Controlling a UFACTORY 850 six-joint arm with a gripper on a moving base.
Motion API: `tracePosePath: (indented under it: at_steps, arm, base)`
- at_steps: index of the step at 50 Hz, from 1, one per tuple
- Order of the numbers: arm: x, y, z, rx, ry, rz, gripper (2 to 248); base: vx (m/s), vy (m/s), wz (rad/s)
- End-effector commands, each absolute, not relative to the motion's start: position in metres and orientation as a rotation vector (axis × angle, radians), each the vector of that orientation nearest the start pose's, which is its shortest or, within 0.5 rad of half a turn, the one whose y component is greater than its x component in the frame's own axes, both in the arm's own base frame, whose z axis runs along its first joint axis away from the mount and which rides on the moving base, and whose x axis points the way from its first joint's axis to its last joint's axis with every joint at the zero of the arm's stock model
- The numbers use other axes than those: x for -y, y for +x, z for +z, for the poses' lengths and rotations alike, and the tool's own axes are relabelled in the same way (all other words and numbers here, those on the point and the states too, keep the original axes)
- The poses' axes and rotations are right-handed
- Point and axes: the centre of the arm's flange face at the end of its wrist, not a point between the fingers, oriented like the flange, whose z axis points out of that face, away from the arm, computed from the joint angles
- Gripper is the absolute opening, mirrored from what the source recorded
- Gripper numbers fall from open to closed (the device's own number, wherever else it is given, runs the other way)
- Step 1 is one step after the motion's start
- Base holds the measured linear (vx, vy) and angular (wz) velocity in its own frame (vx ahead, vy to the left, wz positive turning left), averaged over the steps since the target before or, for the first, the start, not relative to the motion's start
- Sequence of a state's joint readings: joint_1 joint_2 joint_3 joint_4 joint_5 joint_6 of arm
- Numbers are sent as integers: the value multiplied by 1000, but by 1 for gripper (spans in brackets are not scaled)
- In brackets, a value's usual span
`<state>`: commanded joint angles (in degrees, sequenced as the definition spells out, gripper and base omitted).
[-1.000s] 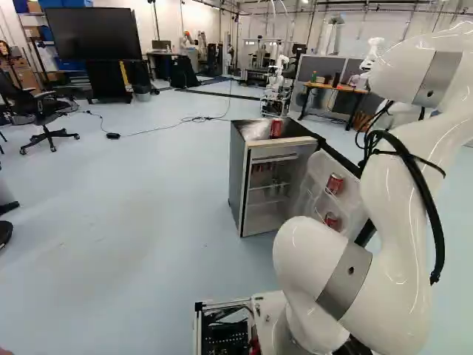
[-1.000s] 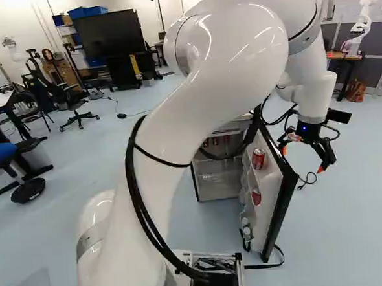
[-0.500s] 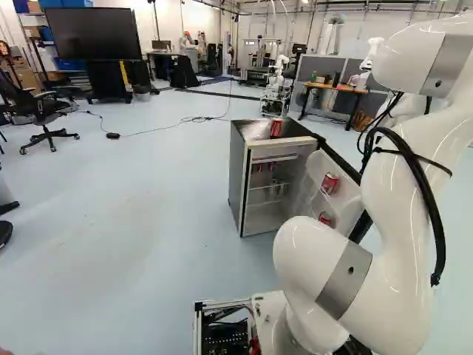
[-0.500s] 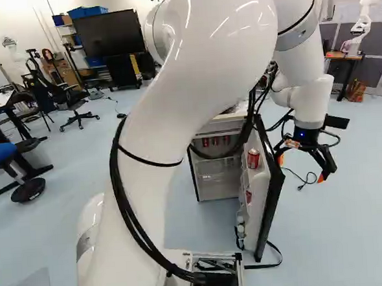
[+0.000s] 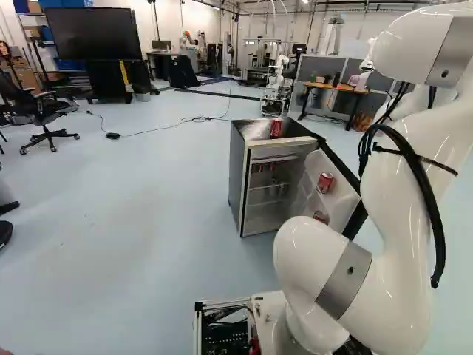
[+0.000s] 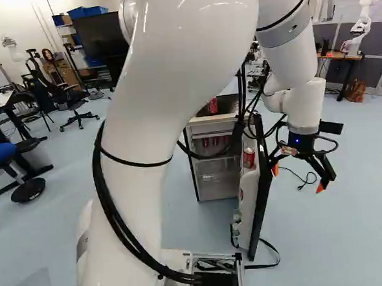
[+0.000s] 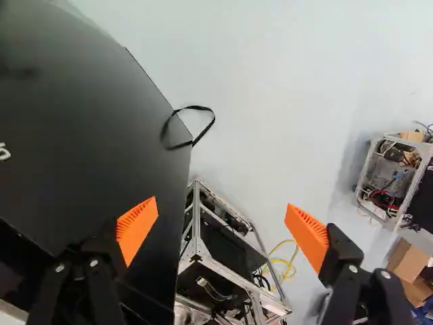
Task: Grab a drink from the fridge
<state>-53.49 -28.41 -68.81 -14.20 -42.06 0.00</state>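
In the right base view my gripper (image 6: 297, 178) points down on the outer side of the open fridge door (image 6: 258, 204); whether it touches the door I cannot tell. The gripper (image 7: 221, 215) stands wide open in the wrist view, nothing held, one orange pad over the door's dark face (image 7: 81, 115), the other over the floor. The small fridge (image 5: 238, 174) has a red can (image 5: 276, 129) on top. Its door's inner side carries one red can (image 5: 325, 183) on the upper shelf and another (image 5: 320, 217) lower down. More red cans (image 6: 206, 142) stand inside the cabinet.
A black strap loop (image 7: 203, 141) hangs at the door's edge. A metal frame with electronics (image 7: 230, 250) lies beyond the fingertips, another frame (image 7: 389, 179) farther off. Another robot (image 6: 362, 25) stands at a far desk. A cable (image 6: 304, 176) lies on the floor.
The fridge door has swung inward toward the cabinet, its cans with it. My arm has shifted, and the gripper has moved left in the right base view alongside the door. The base has stayed still.
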Motion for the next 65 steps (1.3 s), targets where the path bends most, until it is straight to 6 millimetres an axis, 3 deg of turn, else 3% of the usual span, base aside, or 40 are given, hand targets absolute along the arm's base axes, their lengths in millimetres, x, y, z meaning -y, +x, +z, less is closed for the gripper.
tracePosePath:
  at_steps: [34, 65]
  arm:
    - [419, 309, 391, -881, -3247, 268, 247]
    - [364, 302, 390, -611, -3367, 223, 247]
  base:
    - [0, 0, 0]
    - [0, 0, 0]
